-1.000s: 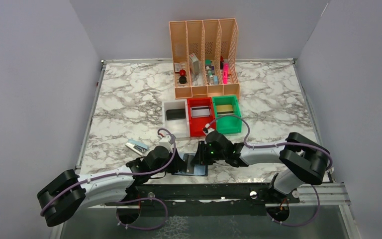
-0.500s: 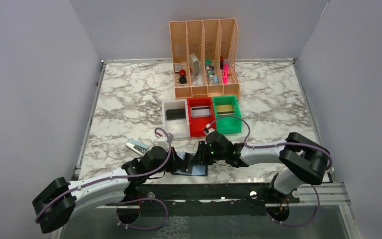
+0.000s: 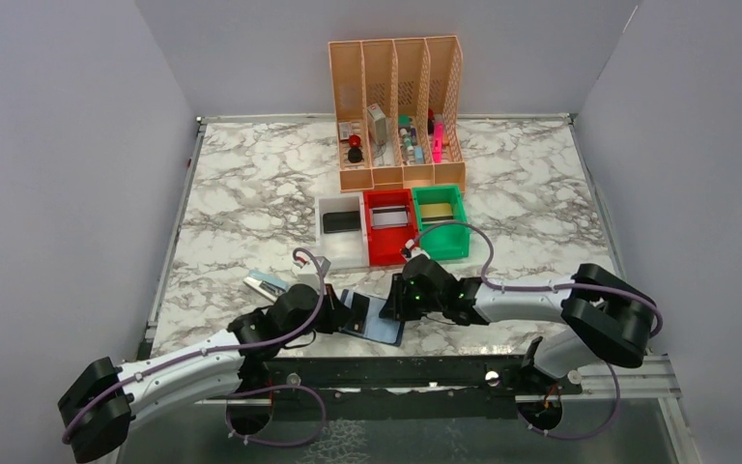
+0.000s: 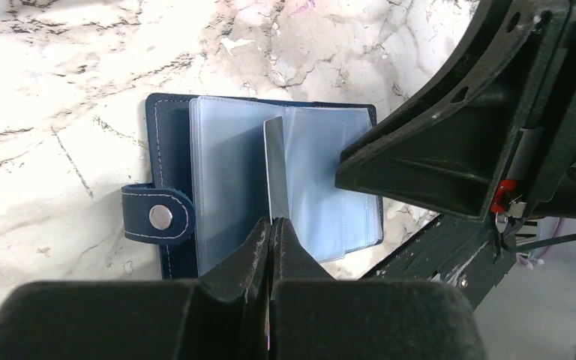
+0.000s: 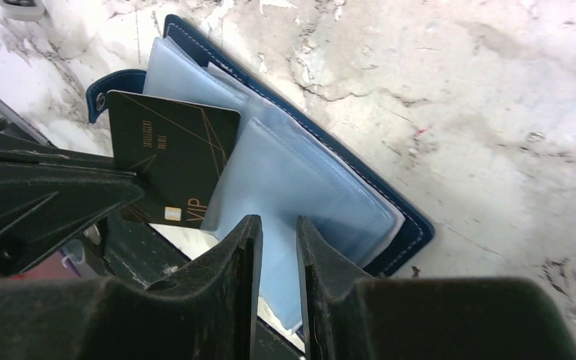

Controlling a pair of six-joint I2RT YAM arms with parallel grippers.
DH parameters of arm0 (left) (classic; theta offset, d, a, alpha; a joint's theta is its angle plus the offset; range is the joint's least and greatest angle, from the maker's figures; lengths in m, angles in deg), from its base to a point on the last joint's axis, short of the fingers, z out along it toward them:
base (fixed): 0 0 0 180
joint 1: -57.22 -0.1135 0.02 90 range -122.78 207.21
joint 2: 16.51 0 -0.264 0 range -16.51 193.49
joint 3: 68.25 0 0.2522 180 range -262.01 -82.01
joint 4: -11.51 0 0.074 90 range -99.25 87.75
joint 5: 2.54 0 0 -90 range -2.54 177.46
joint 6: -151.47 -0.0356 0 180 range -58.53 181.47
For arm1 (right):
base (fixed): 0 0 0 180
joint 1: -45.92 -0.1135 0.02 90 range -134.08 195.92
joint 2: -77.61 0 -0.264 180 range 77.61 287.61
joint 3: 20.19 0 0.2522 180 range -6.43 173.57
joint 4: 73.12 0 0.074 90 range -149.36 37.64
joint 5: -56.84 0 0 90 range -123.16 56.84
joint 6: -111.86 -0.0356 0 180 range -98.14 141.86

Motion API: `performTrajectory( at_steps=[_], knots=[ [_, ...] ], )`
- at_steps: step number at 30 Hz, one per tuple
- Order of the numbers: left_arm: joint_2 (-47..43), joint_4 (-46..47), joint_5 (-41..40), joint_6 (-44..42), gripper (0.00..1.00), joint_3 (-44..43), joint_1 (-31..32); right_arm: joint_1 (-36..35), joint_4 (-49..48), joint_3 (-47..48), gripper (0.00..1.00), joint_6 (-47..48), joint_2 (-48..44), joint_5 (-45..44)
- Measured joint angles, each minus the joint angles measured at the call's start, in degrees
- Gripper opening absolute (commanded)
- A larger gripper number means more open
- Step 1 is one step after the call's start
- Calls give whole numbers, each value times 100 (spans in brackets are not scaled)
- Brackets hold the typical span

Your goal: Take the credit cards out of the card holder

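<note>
The navy card holder (image 3: pixel 383 329) lies open near the table's front edge, its see-through pockets (image 5: pixel 322 187) fanned upward. My left gripper (image 4: pixel 272 223) is shut on the lower edge of a black credit card with gold lettering (image 5: pixel 176 150), seen edge-on in the left wrist view as a thin card (image 4: pixel 276 165). Most of the card stands clear of the pockets at the holder's left side. My right gripper (image 5: pixel 277 221) presses on the pockets' right half, jaws a narrow gap apart, with a pocket sheet showing behind the gap. In the top view the left gripper (image 3: pixel 343 311) and right gripper (image 3: pixel 398 307) flank the holder.
Behind the holder sit a white bin (image 3: pixel 340 253) with a black card, a red bin (image 3: pixel 385 253) with a silver card and a green bin (image 3: pixel 442 244) with a gold card. An orange file rack (image 3: pixel 396 106) stands further back. A small blue-and-silver item (image 3: pixel 265 284) lies at the left.
My left gripper shut on the black card and drew it upward, mostly out of the pockets. The right gripper shifted slightly right and the holder turned a little.
</note>
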Motion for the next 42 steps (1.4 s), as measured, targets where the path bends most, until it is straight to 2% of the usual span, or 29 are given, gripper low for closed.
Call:
performTrajectory(
  at_steps=[8, 12, 17, 23, 36, 42],
  knots=[
    [-9, -133, -52, -66, 0, -85, 0, 0, 345, -4, 34, 85, -378, -201],
    [118, -79, -76, -57, 0, -85, 0, 2, -2, -223, 40, 225, -525, 26],
    [426, 149, -96, -28, 0, -125, 0, 0, -675, -658, 39, 391, -557, 667],
    [549, 260, -87, -22, 0, -162, 0, 0, -798, -245, 34, 503, 195, 988],
    [155, 15, -92, -66, 0, -162, 0, -42, 188, 404, 33, 280, 337, -391],
    [4, -267, -90, -155, 0, -258, 0, -31, 855, 448, 33, 518, -15, -933]
  ],
)
